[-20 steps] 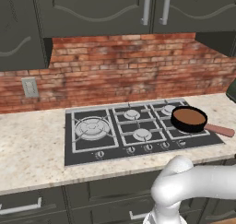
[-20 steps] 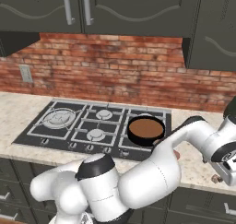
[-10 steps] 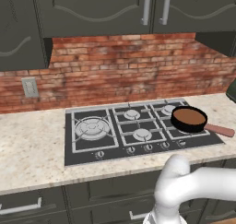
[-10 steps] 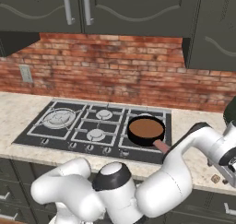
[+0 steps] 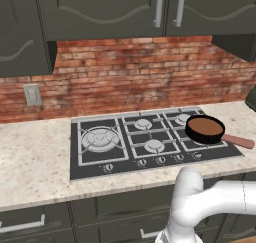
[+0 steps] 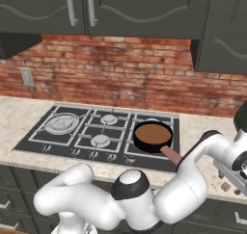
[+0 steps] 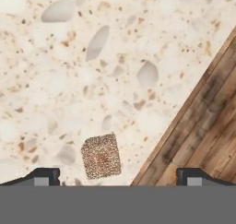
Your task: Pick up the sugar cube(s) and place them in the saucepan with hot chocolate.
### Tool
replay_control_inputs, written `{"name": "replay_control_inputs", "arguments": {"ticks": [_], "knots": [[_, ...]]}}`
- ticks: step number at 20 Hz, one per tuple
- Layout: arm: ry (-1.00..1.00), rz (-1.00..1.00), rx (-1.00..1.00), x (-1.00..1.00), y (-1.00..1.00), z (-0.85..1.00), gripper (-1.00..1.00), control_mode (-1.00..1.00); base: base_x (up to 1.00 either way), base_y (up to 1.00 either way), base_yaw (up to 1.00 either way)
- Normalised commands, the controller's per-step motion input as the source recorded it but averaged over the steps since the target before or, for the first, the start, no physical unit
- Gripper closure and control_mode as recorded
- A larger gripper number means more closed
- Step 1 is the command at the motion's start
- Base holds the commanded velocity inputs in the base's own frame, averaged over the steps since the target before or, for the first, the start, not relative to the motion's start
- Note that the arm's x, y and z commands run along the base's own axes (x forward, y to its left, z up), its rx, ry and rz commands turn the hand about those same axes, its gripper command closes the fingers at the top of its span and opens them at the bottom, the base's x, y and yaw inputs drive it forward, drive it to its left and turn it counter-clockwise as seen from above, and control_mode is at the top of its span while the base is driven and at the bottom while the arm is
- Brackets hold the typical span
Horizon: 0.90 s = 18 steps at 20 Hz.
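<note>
Right now the gripper looks down on speckled beige stone counter; its 2 dark fingertips stand wide apart, nothing between them touching. One sugar cube, small, brown-flecked, grainy, squarish w/ soft corners, lies flat on the counter between the tips, nearer the left one, apart from both. Just beside it, to the right in the hand view, the counter ends at a straight diagonal edge; past that, dark plank wood floor. Cube is near that edge but not over it.

From the right base view the cube shows as a tiny brown block on the counter's front strip, under the wrist, well apart from the saucepan. Pan is 1 round, shallow, black, brown liquid inside, straight reddish handle pointing front-right, on the right front burner of the black cooktop. Left base view: same pan at the hob's right end. 5 burners, a row of knobs along the front. Brick backsplash, dark cabinets above.
</note>
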Motion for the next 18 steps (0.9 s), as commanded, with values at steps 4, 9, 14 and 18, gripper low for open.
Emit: {"name": "replay_control_inputs", "arguments": {"ticks": [4,9,14,18], "knots": [[0.15,0.00,0.00,0.20,0.00,-0.27,-1.00,-1.00,0.00,0.00,0.00],[0.05,0.00,0.00,0.08,0.00,-0.28,-1.00,-1.00,0.00,0.00,0.00],[0.03,0.00,0.00,0.04,-0.15,-0.24,-1.00,-1.00,0.00,0.00,0.00],[0.02,0.00,0.00,-0.02,-0.01,-0.25,-1.00,-1.00,0.00,0.00,0.00]]}}
